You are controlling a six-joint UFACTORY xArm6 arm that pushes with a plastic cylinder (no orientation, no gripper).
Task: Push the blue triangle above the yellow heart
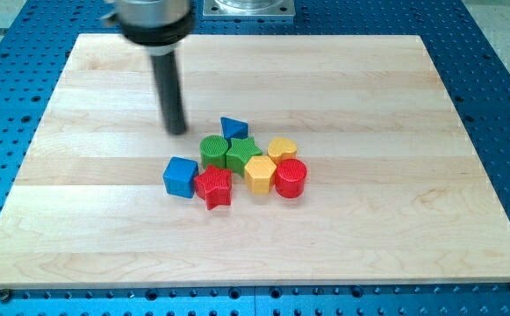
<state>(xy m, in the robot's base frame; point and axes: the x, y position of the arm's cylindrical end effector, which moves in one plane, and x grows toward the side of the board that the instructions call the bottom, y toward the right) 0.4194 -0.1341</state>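
Note:
The blue triangle [233, 128] lies at the top of a tight cluster of blocks near the board's middle. The yellow heart [282, 149] sits to its lower right, with the green star [242, 154] between them. My tip [176, 131] rests on the board to the left of the blue triangle, apart from it, and just above and left of the green cylinder [213, 151].
The cluster also holds a blue cube [181, 176], a red star [213, 186], a yellow hexagon [259, 174] and a red cylinder [290, 178]. The wooden board [395, 219] lies on a blue perforated table.

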